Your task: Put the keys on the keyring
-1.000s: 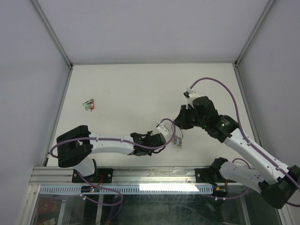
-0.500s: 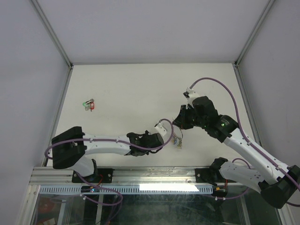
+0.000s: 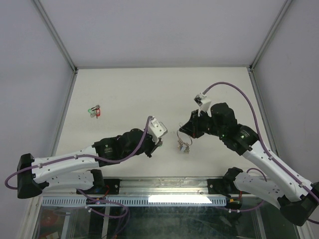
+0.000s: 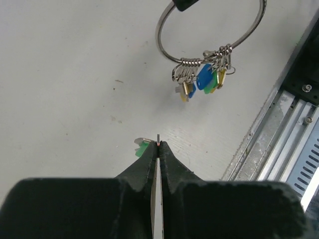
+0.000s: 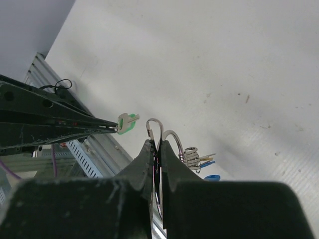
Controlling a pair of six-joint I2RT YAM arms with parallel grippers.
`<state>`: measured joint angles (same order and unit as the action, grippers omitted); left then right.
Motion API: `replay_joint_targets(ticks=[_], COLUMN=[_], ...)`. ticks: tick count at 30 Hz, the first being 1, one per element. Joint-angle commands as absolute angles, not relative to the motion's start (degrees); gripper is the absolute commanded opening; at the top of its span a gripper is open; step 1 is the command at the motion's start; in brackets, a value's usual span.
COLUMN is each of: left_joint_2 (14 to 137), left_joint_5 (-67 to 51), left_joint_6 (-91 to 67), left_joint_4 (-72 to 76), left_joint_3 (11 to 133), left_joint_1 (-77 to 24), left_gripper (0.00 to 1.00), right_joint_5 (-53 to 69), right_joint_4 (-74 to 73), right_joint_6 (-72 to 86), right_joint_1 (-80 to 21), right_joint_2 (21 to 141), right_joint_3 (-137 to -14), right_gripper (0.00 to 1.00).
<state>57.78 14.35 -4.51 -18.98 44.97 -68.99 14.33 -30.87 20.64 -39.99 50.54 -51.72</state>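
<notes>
Far left on white tabletop [image 3: 139, 89]: loose cluster of small green- and red-tagged keys [image 3: 94, 110], well apart from both arms. Along near edge: aluminium frame rail [image 4: 294, 144], close beside the work area. Purple cables [image 3: 234, 89] looping off both wrists.

Clamped tight in left gripper [image 4: 158, 145]: small silver key with green plastic head [image 4: 143, 148], head poking out left of the tips. Pinched closed in right gripper [image 5: 156, 148]: thin silver wire ring [image 4: 158, 37], near the green key but apart from it. Hanging off ring's lower side: bunch of small keys with blue, green and yellow tags [image 4: 202, 79], crowded together on small coiled loops.
</notes>
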Motion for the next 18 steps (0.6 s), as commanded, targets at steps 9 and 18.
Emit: replay_joint_targets(ticks=[9, 18], left_joint_2=[52.8, 54.8], left_joint_5=[5.0, 3.9], left_joint_6=[11.3, 16.8], left_joint_4=[-10.5, -11.0], left_joint_3=[49.7, 52.7], left_joint_1=[-69.1, -69.1], left_gripper=[0.0, 0.0], right_joint_5=[19.0, 17.7], right_joint_4=[-22.9, -23.5], right_joint_6=[17.5, 20.5], right_joint_1=[-47.9, -49.6], right_joint_2=[50.6, 50.8], right_joint_3=[-52.8, -53.7], right_gripper=[0.0, 0.0])
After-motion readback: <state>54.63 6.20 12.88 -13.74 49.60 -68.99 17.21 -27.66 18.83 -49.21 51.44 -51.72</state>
